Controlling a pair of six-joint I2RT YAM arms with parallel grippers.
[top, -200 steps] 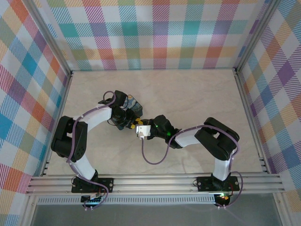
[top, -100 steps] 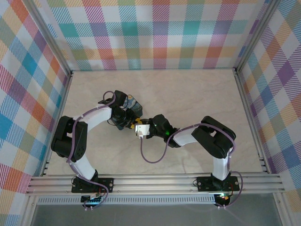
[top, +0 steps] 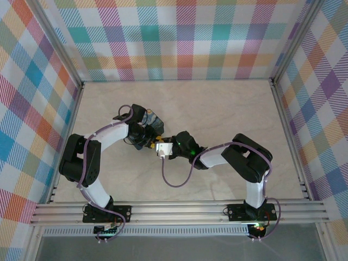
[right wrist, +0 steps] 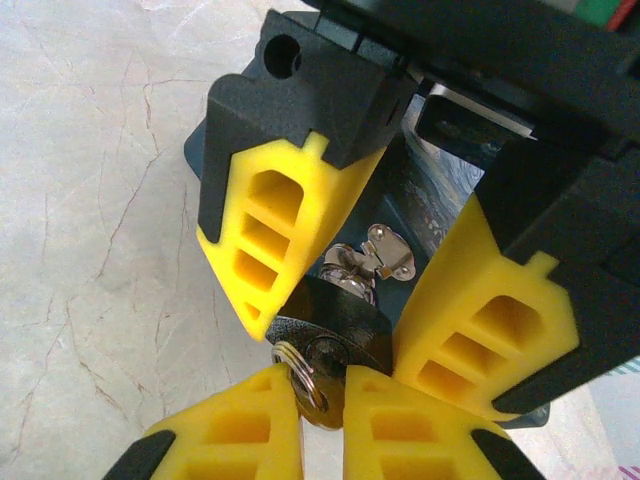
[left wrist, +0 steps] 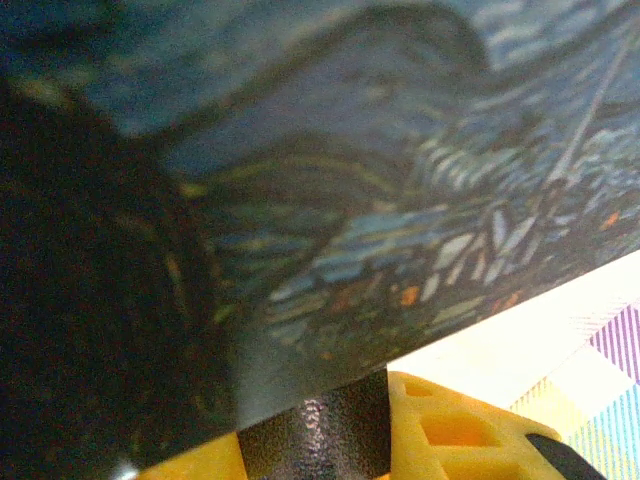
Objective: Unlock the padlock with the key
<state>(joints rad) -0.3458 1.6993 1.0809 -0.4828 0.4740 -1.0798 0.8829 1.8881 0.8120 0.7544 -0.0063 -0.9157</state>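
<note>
The padlock [right wrist: 335,325] sat pinched in my left end effector [right wrist: 340,345], right against the blue tin [left wrist: 400,200] above the worktop [right wrist: 100,200]. My right end effector [right wrist: 320,380], the nearer one, squeezed the key [right wrist: 308,396] poking straight out toward it

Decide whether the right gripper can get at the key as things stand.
Probably yes: the key juts from the padlock directly between the fingertips of the right gripper, with nothing blocking it.

Pale, marble-patterned surface [top: 217,109], evenly lit, enclosed on the left, right and far sides by walls [top: 179,38] in multicoloured plaid, with aluminium rails [top: 179,212] along the near edge.
</note>
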